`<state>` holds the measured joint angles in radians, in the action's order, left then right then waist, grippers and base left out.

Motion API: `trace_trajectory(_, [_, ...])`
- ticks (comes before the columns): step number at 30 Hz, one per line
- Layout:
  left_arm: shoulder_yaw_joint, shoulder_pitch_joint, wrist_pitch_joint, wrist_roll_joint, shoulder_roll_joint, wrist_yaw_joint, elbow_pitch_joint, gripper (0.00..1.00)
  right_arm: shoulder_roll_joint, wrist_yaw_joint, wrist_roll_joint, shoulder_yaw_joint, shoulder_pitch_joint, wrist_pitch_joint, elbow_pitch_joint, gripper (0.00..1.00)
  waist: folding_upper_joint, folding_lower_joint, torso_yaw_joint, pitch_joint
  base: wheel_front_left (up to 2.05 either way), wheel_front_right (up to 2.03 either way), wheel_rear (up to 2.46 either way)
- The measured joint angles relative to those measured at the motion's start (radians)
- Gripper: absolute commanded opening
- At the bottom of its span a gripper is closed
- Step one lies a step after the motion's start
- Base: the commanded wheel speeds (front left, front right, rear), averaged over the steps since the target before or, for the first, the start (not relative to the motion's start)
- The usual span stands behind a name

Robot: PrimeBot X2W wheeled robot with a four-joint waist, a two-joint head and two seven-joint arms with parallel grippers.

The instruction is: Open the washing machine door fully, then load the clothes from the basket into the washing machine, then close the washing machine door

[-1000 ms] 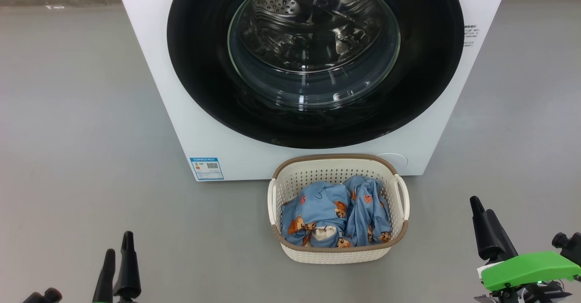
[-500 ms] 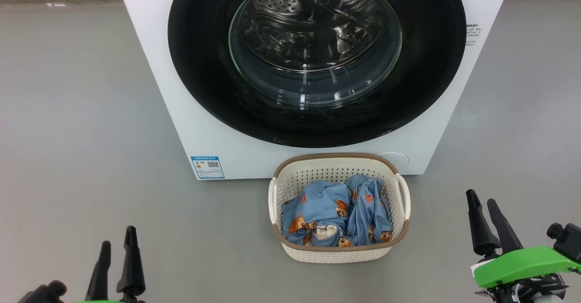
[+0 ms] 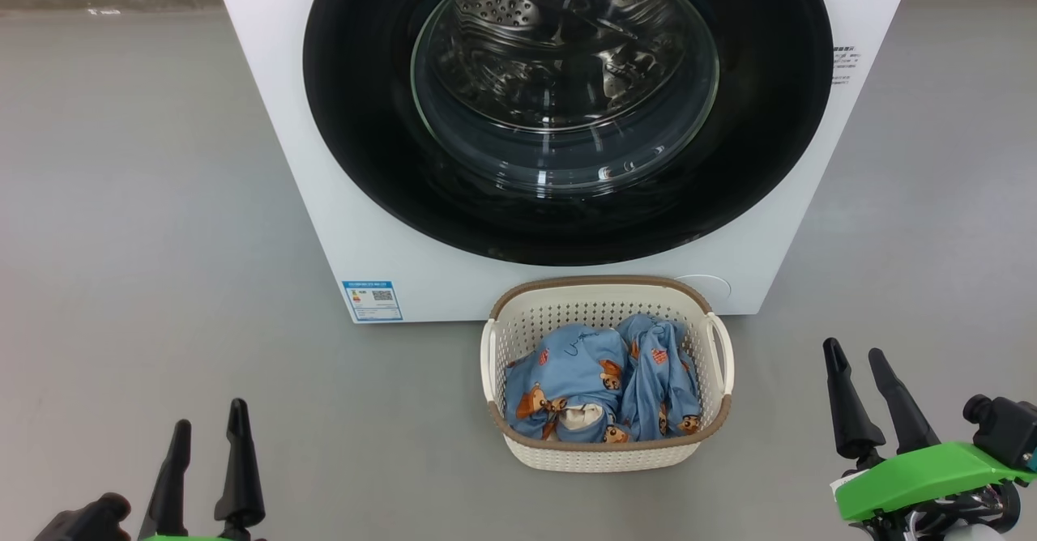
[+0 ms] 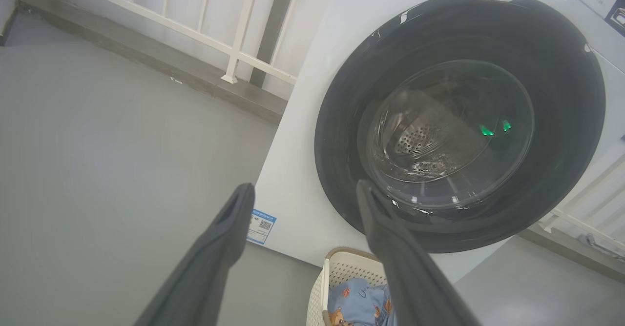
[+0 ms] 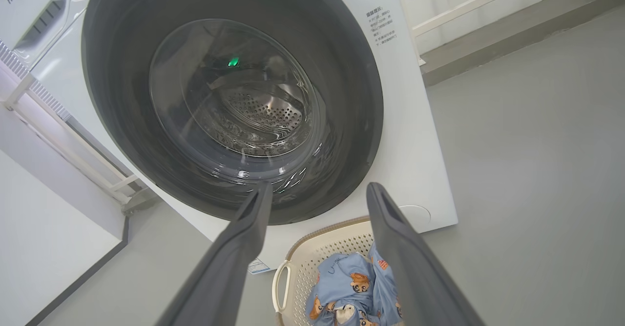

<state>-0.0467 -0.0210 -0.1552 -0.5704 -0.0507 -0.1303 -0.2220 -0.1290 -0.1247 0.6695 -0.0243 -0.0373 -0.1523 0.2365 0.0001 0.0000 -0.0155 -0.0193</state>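
- The washing machine (image 3: 275, 120) stands on the floor straight ahead of both sets of jaws, well beyond the fingertips. Each wrist view looks along its open fingers up at the machine's front.
- The washing machine door (image 3: 364, 136) lies shut, flush against the white front. Its glass bowl shows the steel drum behind it. It sits above and ahead of both jaws and touches neither, so the opening step is judged not yet begun.
- The basket (image 3: 599, 283) sits on the floor just in front of the machine's lower edge. It is ahead of the jaws and between the two, nearer the right pair. It probably stands there so that garments travel only a short way up to the drum. It may, though, sit in the path of the door's swing.
- The clothes (image 3: 591, 379) lie bunched inside the basket, below its rim. They are apart from both jaws and nothing holds them.
- The right gripper (image 3: 853, 349) hovers low at the right. Its jaws are spread wide and empty, pointing towards the machine's right edge.
- The left gripper (image 3: 209, 415) hovers low at the left, well apart from the basket. Its jaws are likewise released and grasp nothing, which suits a ready pose before reaching for the door.
- The blue label (image 3: 371, 300) sits low on the machine's front, ahead of the left jaws.
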Motion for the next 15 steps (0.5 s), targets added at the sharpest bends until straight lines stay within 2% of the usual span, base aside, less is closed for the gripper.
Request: trace_trajectory(15, [0.002, -0.001, -0.04, 0.161, -0.013, -0.001, 0.004, 1.0, -0.015, 0.0, -0.143, -0.013, -0.004, -0.044, -0.012, 1.0, 0.0, 0.0001, 0.0, -0.005, 0.0, 0.0, 0.0])
